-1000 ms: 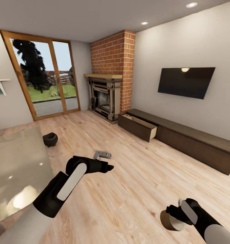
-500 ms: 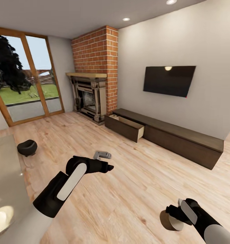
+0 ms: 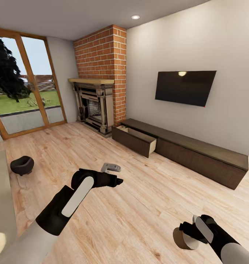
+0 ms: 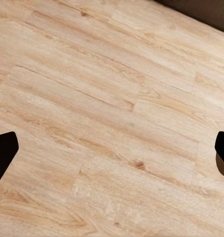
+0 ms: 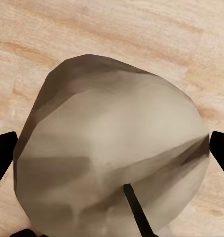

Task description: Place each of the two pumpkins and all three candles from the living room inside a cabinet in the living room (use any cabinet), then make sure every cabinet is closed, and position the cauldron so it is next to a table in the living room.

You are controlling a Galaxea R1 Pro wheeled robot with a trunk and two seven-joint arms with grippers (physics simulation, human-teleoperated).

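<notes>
1. The cabinet [image 3: 197,150] runs along the far right wall under the TV [image 3: 185,87]. Its leftmost drawer [image 3: 136,139], nearest the fireplace [image 3: 94,104], stands pulled out; the pale inside that shows holds nothing I can make out.
2. The table [image 3: 0,205] shows as a pale edge at near left.
3. The cauldron [image 3: 21,165] sits on the floor at left, just beyond the table's far corner; its contents cannot be told.
4. The left gripper [image 3: 117,180] reaches forward over bare planks, jaws spread wide, holding nothing.
5. The right gripper [image 3: 183,229] hangs low at near right, pinching a candle [image 5: 112,158], wick visible.
</notes>
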